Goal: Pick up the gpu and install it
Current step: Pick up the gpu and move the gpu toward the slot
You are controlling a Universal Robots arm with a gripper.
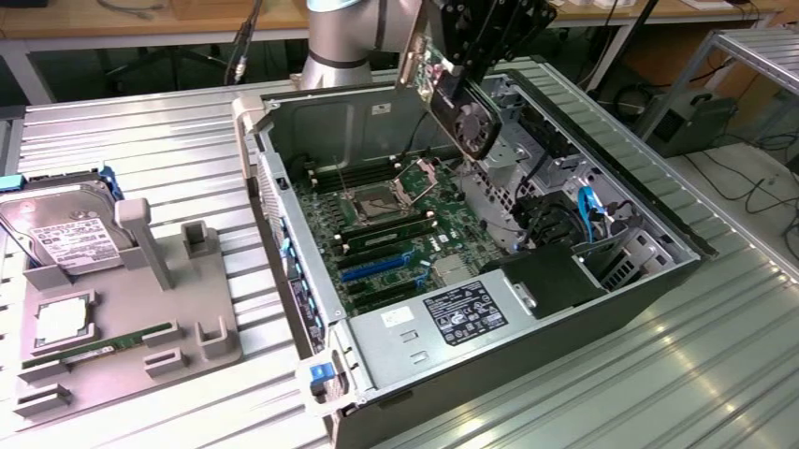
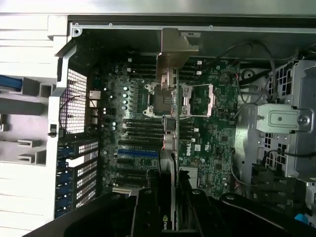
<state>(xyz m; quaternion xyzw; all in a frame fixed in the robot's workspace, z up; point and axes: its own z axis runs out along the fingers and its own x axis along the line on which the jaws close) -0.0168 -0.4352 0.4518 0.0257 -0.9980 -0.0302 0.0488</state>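
The end effector (image 1: 485,58) is clamped on the gpu (image 1: 465,110), which hangs tilted above the far part of the open computer case (image 1: 362,117), over the motherboard (image 1: 418,224). Held at this tilt, it could probably miss its slot or snag the drive cage (image 1: 525,159) on the exterior view's right.

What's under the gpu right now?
Below the black-shrouded fan gpu, held in the gripper, lies the green motherboard with its open silver CPU socket. The card's edge and bracket hide a strip of it.
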